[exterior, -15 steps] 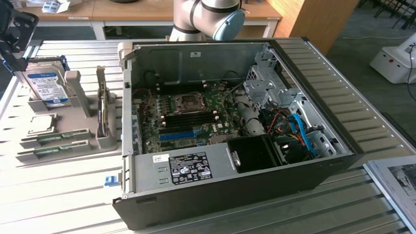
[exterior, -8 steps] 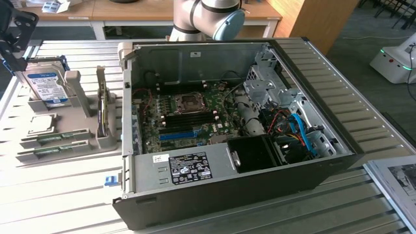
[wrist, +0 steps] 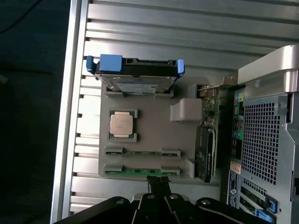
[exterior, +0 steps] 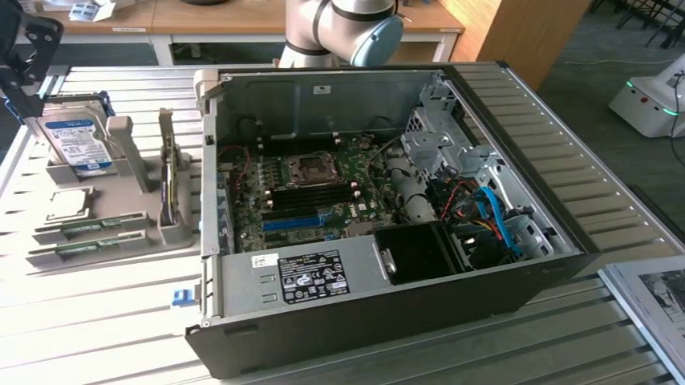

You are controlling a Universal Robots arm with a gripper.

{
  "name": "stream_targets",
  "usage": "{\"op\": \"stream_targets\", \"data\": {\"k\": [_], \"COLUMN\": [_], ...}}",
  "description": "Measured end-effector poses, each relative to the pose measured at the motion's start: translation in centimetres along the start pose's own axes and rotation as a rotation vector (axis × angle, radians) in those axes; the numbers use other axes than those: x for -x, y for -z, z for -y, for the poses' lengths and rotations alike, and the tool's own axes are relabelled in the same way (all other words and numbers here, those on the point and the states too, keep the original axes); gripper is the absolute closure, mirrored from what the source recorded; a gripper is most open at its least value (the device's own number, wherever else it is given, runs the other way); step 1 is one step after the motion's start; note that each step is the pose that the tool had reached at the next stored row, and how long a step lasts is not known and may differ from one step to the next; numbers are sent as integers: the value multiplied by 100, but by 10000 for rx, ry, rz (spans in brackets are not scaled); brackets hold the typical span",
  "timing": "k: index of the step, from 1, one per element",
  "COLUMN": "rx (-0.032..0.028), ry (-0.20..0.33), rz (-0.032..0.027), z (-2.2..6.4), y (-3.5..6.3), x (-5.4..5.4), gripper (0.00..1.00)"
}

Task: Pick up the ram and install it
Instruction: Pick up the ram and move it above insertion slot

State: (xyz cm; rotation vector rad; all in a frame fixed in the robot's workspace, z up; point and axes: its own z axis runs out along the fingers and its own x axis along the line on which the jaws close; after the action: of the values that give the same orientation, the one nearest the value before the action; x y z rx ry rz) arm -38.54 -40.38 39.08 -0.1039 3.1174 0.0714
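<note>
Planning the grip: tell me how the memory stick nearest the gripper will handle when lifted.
The memory stick is a thin board: probably stiff and light, yet apt to crack if twisted. It seems to sit on edge between clips of the holder, so it may bind unless lifted straight.

Open air above the ram (wrist: 135, 171), upright card (wrist: 205, 156) and case wall (wrist: 266, 135) close beside

Two ram sticks (wrist: 142, 152), one processor (wrist: 122, 124), one hard drive (wrist: 135, 74), one case (exterior: 428, 313).

Bright glare on slatted table (exterior: 96, 321), computer case (exterior: 289, 104) interior shadowed
</note>
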Motion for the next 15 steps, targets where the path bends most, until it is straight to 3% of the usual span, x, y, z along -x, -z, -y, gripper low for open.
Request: {"op": "stream_targets", "data": {"k": [15], "rx": [43], "ry": [1853], "rz": [-84], "z": [0], "y": [-1], "x": [0], "gripper": [90]}}
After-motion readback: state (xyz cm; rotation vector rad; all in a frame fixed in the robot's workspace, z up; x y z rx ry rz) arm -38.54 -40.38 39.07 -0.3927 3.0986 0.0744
